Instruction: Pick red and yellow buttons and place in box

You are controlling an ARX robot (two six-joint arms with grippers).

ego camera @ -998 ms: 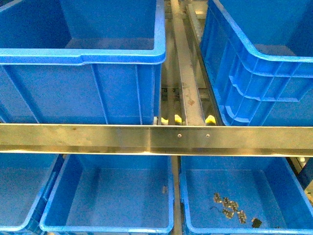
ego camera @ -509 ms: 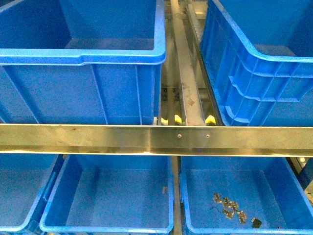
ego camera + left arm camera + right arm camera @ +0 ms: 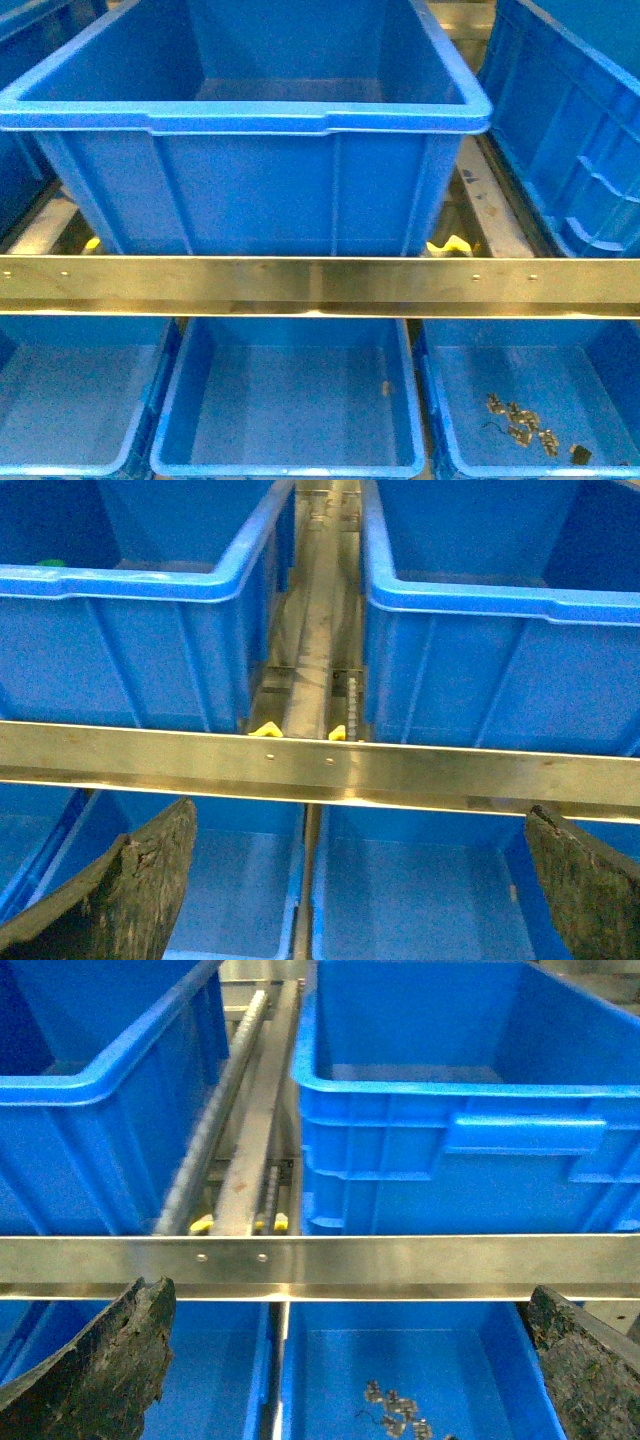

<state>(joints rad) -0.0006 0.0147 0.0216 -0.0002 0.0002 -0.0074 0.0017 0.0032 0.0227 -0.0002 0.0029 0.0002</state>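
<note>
Setting: two-level shelf rack packed with blue plastic bins, with a steel rail running across between the levels.
Left jaws: left gripper was wide open, its dark fingers way out at either side of the wrist view, holding nothing.
Right jaws: same deal, right gripper spread open and empty, fingers well apart.
Lower row: middle lower bin sat under the rail. The right lower bin beside it had a small cluster of grey and dark pieces on its floor.
Buttons: honestly none of those were the red or yellow buttons.
Behind rail: yellow tabs poked up just past it.
Upper row: big centre bin, another upper bin to its right, and a metal track between them.
</note>
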